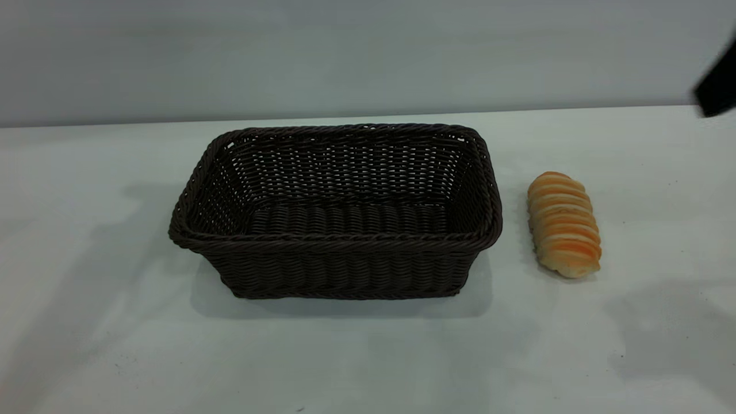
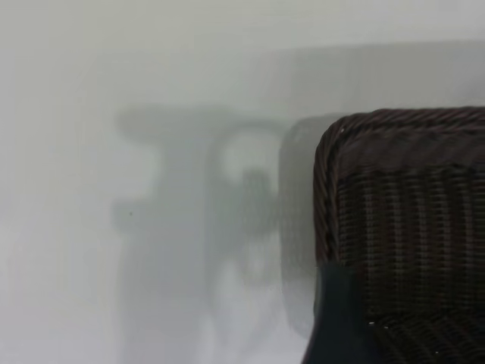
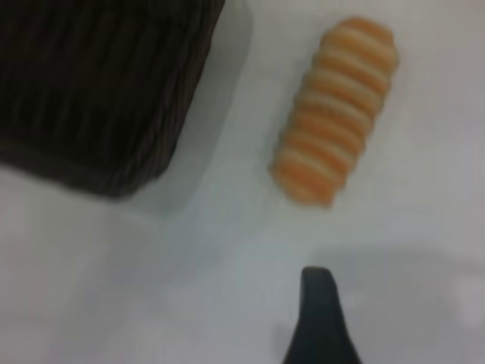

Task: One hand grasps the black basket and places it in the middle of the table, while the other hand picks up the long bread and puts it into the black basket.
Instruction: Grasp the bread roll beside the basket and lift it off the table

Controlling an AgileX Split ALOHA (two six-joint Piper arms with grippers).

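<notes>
black basket (image 1: 336, 213) upright at bench (image 1: 115, 345) centre | long bread (image 1: 564, 224) lying just beside it at 3 o'clock, apart | right hand (image 1: 717, 80) at 2 o'clock edge above bench, finger state cannot tell | left hand out of exterior view

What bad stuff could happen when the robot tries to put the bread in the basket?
The bread lies on the table right beside the basket. It looks rounded, so the right gripper, now up above it, might nudge it and make it roll. The gap between bread and basket is narrow, so a finger could bump the basket's rim and push the basket sideways.
</notes>
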